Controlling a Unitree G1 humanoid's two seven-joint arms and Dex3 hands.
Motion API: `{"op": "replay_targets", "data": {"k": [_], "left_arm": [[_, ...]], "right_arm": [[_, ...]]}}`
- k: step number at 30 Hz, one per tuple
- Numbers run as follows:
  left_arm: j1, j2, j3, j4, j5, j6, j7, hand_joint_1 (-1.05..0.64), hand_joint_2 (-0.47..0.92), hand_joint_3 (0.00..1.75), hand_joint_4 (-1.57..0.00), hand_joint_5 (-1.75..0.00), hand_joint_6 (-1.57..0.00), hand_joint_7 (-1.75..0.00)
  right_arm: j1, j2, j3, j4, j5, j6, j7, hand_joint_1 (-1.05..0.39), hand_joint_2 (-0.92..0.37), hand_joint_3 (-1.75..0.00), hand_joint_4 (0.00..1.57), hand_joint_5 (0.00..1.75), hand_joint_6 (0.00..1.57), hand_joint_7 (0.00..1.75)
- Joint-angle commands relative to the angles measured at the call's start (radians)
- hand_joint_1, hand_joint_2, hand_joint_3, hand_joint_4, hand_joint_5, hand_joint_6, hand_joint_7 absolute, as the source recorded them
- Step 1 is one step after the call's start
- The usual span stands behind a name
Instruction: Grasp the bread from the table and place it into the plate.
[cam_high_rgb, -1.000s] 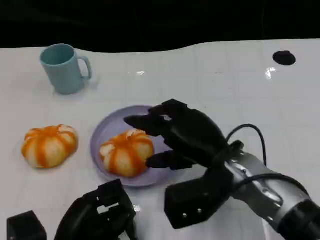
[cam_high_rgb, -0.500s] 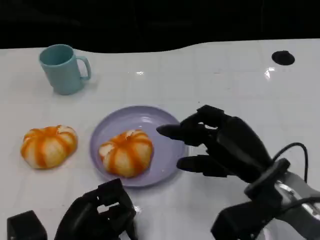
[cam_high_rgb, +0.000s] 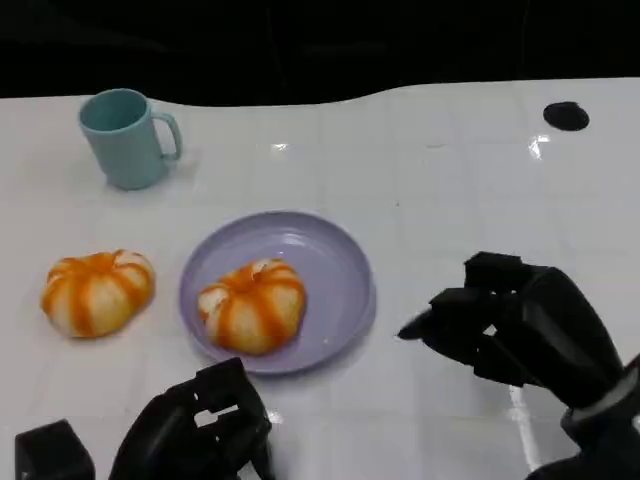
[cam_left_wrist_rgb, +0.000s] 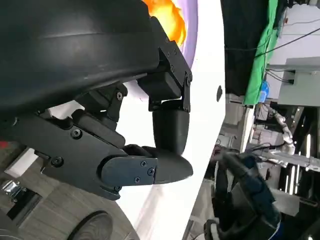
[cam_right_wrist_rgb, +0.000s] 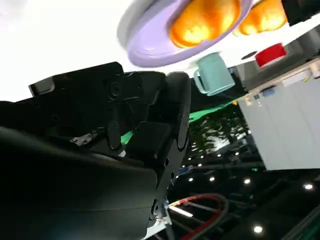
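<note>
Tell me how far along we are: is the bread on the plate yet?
Done: one bread lies on the purple plate. In hand: nothing; the right hand hangs beside the plate holding nothing, and the left hand sits curled in near the table edge. Left: a second bread lies on the table beside the plate.

head cam looks down on the counter (cam_high_rgb: 450, 180) from above, mid range. both wrist cams sit close behind their own robot hand, tilted, low over the counter. all three share the plate (cam_high_rgb: 340, 270) (cam_left_wrist_rgb: 192, 30) (cam_right_wrist_rgb: 150, 45).
</note>
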Motion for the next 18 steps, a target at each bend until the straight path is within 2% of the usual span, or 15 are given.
{"op": "replay_targets", "data": {"k": [1,4,6,11,18], "left_arm": [[0.001,0.013,0.006,-0.003,0.001,0.012,0.009,-0.60,0.74,0.57,-0.77,-1.75,-0.71,-1.48],[0.001,0.013,0.006,-0.006,0.000,0.014,0.008,-0.60,0.74,0.57,-0.77,-1.75,-0.71,-1.48],[0.001,0.012,0.006,-0.005,-0.001,0.012,0.005,-0.59,0.74,0.57,-0.76,-1.75,-0.70,-1.48],[-0.004,0.011,0.008,0.002,0.003,0.007,0.009,-0.59,0.74,0.58,-0.77,-1.75,-0.71,-1.49],[-0.011,0.014,0.012,0.011,-0.003,0.011,0.003,-0.59,0.73,0.59,-0.77,-1.75,-0.71,-1.48]], "right_arm": [[0.064,-0.035,-0.044,-0.027,-0.005,-0.008,-0.047,-0.17,-0.54,-0.96,0.87,1.74,0.81,1.27],[0.108,-0.046,-0.064,-0.042,-0.001,-0.020,-0.064,-0.14,-0.44,-1.11,0.88,1.75,0.75,1.46],[0.144,-0.055,-0.079,-0.065,0.016,-0.020,-0.050,-0.15,-0.43,-1.16,0.87,1.75,0.70,1.51],[0.220,-0.057,-0.112,-0.126,0.060,0.001,0.001,-0.19,-0.44,-1.21,0.86,1.75,0.67,1.48],[0.304,-0.030,-0.138,-0.179,0.118,0.042,0.069,-0.20,-0.47,-1.14,0.87,1.75,0.65,1.51]]}}
